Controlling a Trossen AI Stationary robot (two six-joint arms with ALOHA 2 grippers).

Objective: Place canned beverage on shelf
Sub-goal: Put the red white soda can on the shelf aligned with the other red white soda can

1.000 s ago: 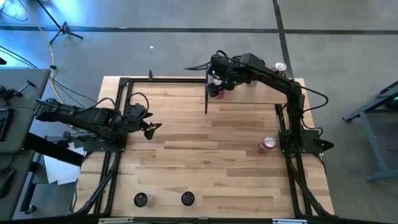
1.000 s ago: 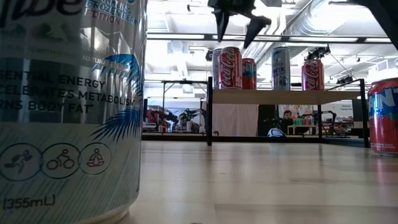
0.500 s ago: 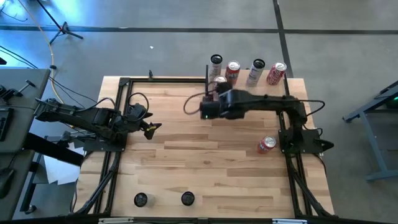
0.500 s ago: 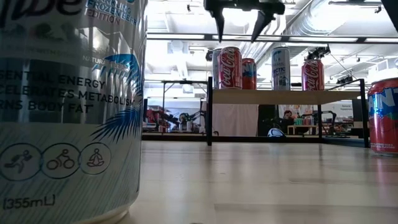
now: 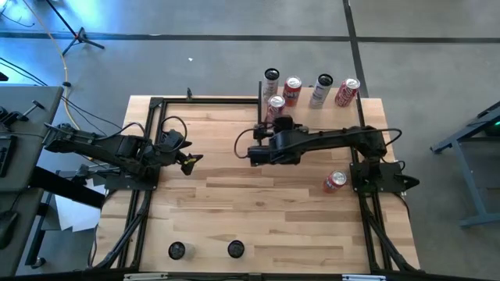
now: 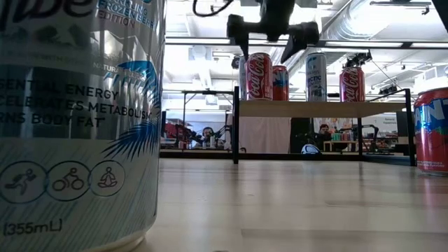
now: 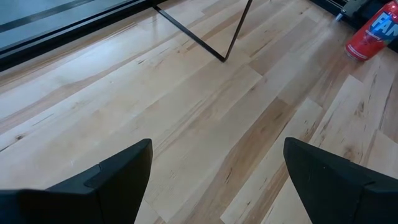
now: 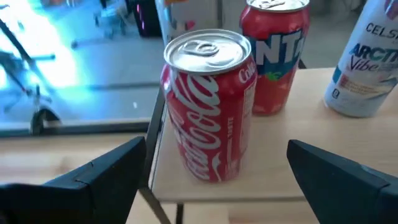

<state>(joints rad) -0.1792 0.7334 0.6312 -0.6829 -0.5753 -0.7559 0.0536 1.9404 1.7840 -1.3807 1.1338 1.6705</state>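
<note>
Fingers of the right gripper (image 6: 271, 43) stand spread and empty, one to each side of the red cola can (image 8: 208, 102), which stands upright on the shelf (image 8: 249, 171) with clear air between it and either finger. A second ago this gripper hung over the shelf's left end, right above the cans; now the right arm has drawn back toward the middle of the bench (image 5: 234, 203), and in the high view its gripper (image 5: 255, 153) sits just in front of the shelf, clear of the row. The spread has also narrowed a little over that second, though the fingers are plainly still apart.

With the arm out of the way, the high view shows five cans on the shelf that it covered before: the cola can (image 5: 275, 104) at the front left, a silver can (image 5: 271, 76) behind it, a red one (image 5: 292, 87), a tall pale one (image 5: 322, 87) and another red one (image 5: 347, 90) at the right end. All stand upright.

A red can (image 5: 334, 181) stands on the bench near the right arm's base, where it was before. Two dark-topped cans (image 5: 177, 250) wait near the front edge, one of them filling the left of the low view.

Over at the left edge, the left gripper (image 5: 190, 161) has not moved; its fingers (image 7: 118, 174) are spread above bare wood, holding nothing.
</note>
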